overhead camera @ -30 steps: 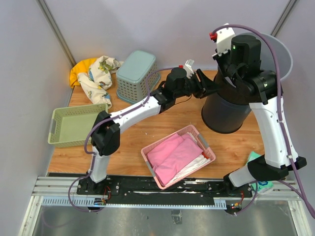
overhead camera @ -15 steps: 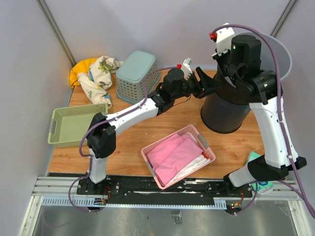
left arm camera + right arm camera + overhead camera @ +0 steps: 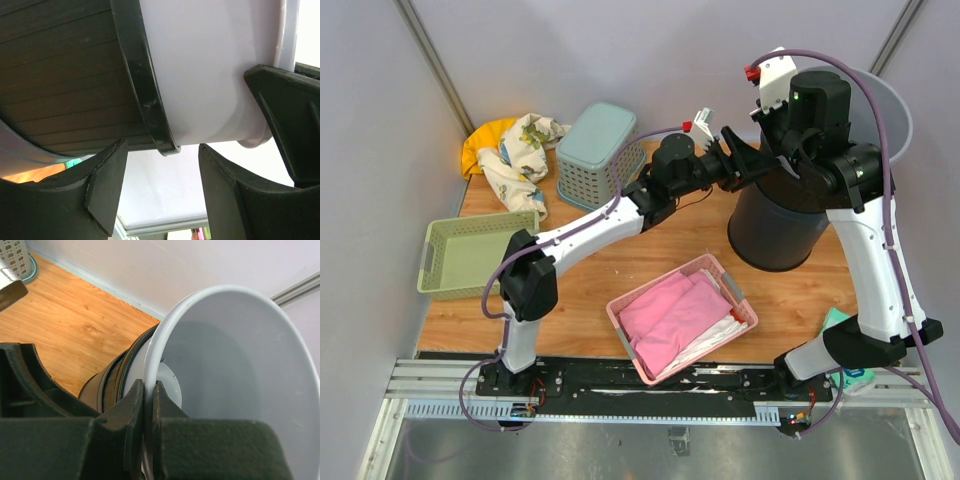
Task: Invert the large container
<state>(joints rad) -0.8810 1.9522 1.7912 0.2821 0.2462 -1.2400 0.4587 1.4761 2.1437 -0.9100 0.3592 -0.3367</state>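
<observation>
Overhead light: bright, even; I see only soft shadows on the table (image 3: 590, 285).
Left wrist: my view washes out white at right; fingers (image 3: 107, 185) dark, blurred.
Right wrist: white tub (image 3: 240, 365) softly shaded, sharp.

Your large container (image 3: 775, 225) is a dark, ribbed tub with a pale grey liner (image 3: 240, 365) nested inside and sticking out. It sits at the table's (image 3: 650, 250) far right, mouth still upward, base down.

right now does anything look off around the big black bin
Yes: a pale tub sits tilted inside the black bin, its rim rising well above the bin's. The right gripper pinches that rim; the left gripper is open around the bin's edge.
</observation>
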